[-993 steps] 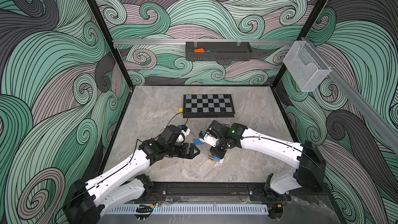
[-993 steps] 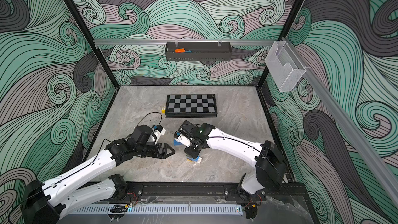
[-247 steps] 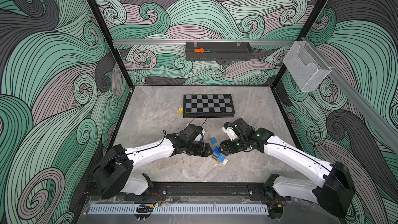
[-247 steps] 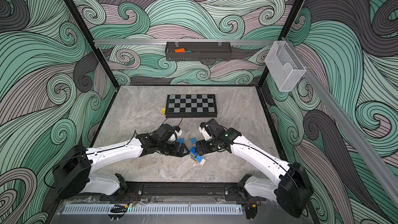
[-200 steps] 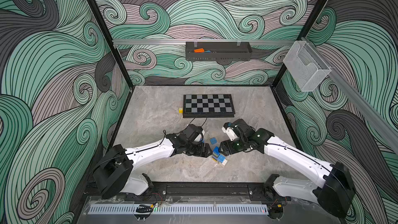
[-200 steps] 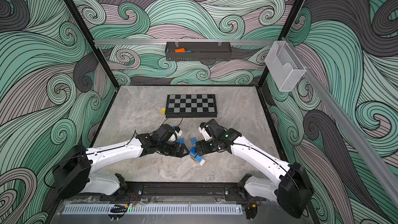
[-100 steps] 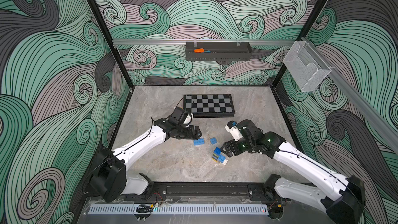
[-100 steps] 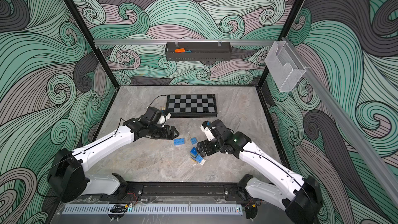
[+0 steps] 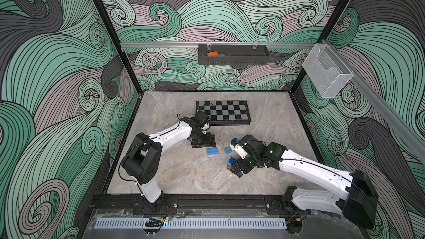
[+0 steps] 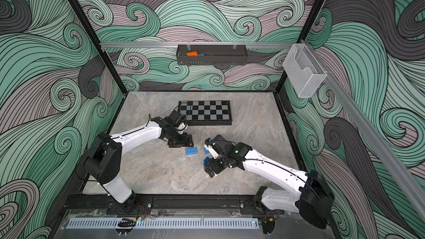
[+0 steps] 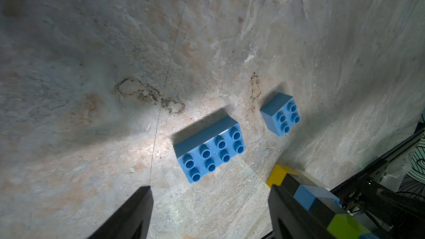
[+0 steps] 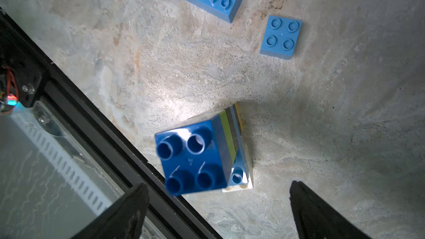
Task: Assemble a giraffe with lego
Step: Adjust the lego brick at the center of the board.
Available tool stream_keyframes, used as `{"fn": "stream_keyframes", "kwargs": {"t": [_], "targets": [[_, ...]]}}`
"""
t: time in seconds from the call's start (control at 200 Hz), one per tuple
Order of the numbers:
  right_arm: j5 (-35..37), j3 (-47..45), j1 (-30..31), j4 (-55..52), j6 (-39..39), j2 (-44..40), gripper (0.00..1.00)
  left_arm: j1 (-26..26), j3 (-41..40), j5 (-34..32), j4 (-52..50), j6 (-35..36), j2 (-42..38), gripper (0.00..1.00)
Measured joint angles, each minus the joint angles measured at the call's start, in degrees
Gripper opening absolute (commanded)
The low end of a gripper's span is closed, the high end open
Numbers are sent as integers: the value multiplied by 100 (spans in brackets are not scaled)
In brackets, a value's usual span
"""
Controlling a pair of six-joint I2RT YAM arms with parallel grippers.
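Observation:
The giraffe [image 9: 230,163] is a part-built lego stack standing upright on the table, dark blue on top [image 12: 193,157], over green, black, blue, yellow and white layers [image 11: 303,191]. My right gripper [image 12: 219,185] hangs open over it, fingers wide apart and touching nothing; both top views show it [image 10: 210,168]. A long blue brick [image 9: 212,151] [image 11: 209,149] and a square blue brick [image 9: 228,150] [image 11: 280,113] lie loose, studs up, left of the stack. My left gripper [image 11: 209,188] is open and empty just behind the long brick [image 10: 191,151].
A chessboard [image 9: 222,112] lies at the back of the table, behind the left arm. A black tray [image 9: 232,57] on the back wall holds an orange block [image 9: 212,53]. A clear holder [image 9: 326,72] hangs on the right wall. The black front rail [image 12: 92,116] runs close to the stack.
A second ago both grippers were together at the stack. The left arm has pulled back toward the chessboard. The right gripper has opened wide and drawn back, leaving the stack standing.

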Motion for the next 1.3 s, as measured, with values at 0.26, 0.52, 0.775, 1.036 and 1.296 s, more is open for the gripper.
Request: {"fn": "stream_keyframes", "kwargs": {"t": [0.26,0.52,0.775,1.036,1.296], "targets": [[98,68,72,337,-739,323,78,76,-232,125,-20,-170,13,82],[-138,111,94,680,-1464,402,59,199,-662,157,-22,-205,-256,82],[-428,107,111,820,-1926,391,49,352,-905,201,-22,-221,-527,82],[-898,107,205,789,-2503,378,48,424,-946,267,-20,-219,-625,82],[-1025,24,262,588,-2789,42,54,424,-940,428,22,-111,-627,82]]}}
